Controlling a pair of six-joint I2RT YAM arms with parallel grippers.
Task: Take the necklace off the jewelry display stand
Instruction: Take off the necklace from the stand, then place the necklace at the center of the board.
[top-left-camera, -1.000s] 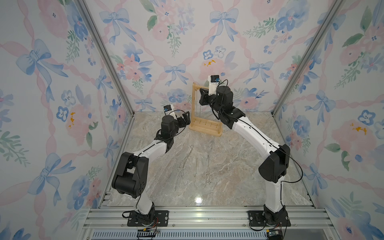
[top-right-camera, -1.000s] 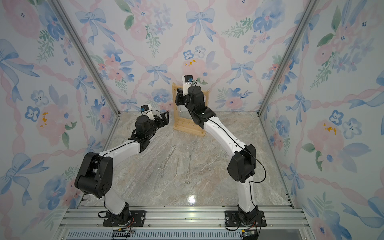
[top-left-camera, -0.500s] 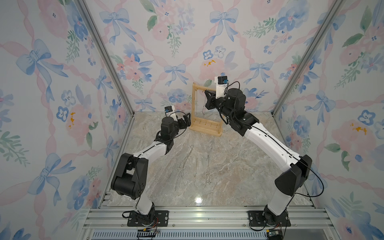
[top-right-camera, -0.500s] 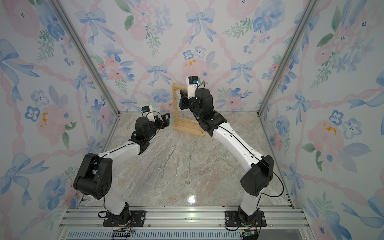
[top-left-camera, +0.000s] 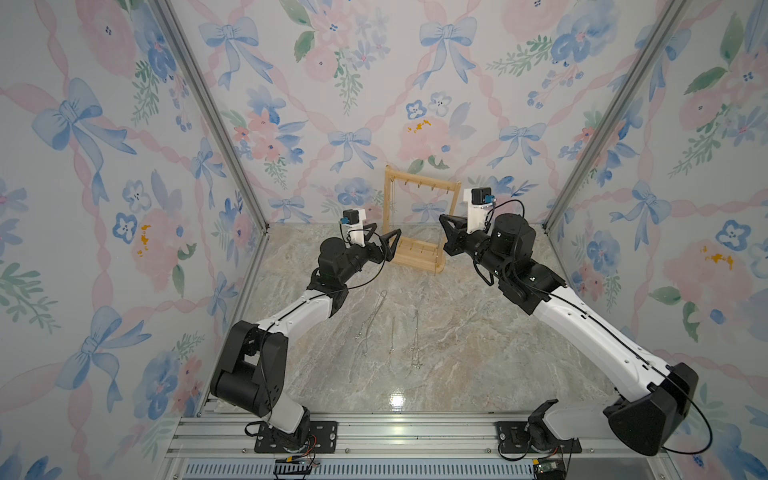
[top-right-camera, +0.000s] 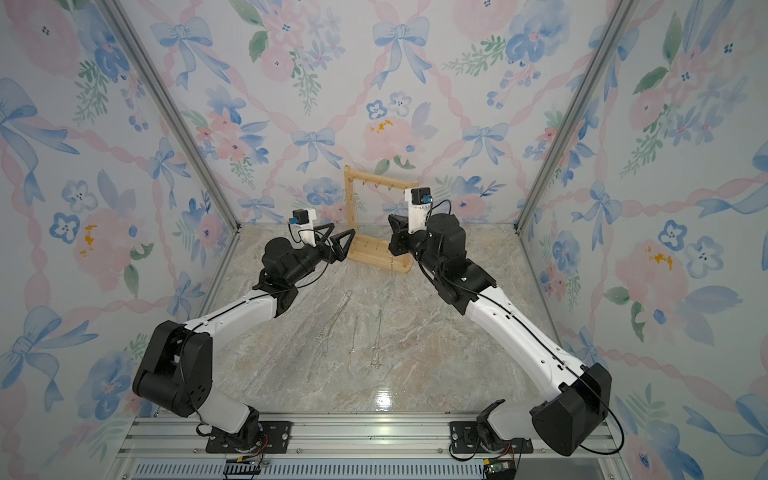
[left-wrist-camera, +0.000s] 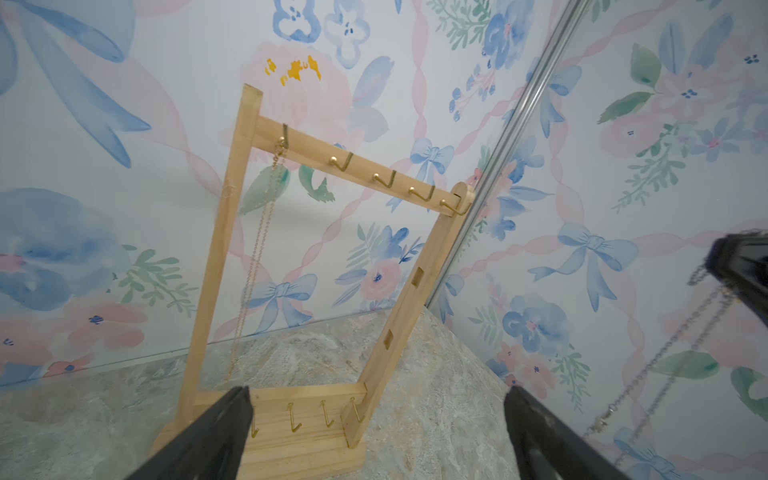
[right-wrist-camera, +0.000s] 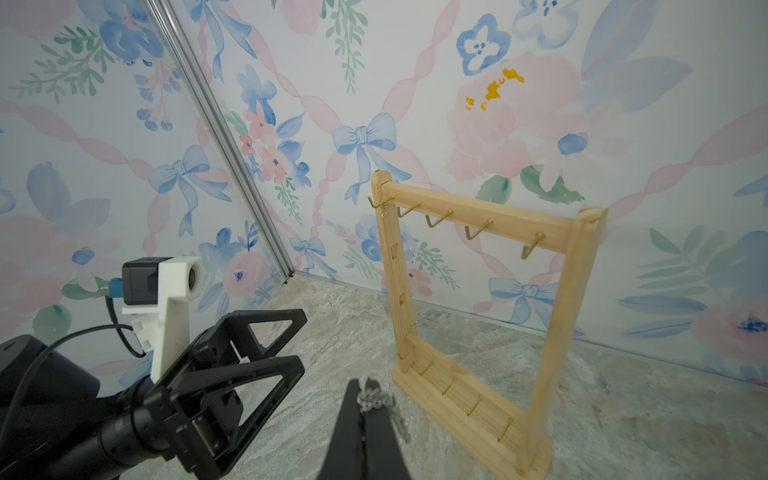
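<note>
The right gripper (right-wrist-camera: 362, 388) is pinching a silver necklace (left-wrist-camera: 665, 353) clear of the jewelry display stand's (right-wrist-camera: 490, 217) hooks, while the left gripper (right-wrist-camera: 300, 340) is hovering wide open high in front of the stand, probably readying for the gold necklace (left-wrist-camera: 253, 266) hanging from its end hook.

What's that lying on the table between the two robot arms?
Three thin necklace chains lie loose on the marble table, in front of the jewelry display stand; both top views show them.

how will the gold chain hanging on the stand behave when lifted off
Probably floppy: the gold chain hangs slack from its hook. Likely very light, being so thin. It may snag and tug the tall stand, which could tip.
</note>
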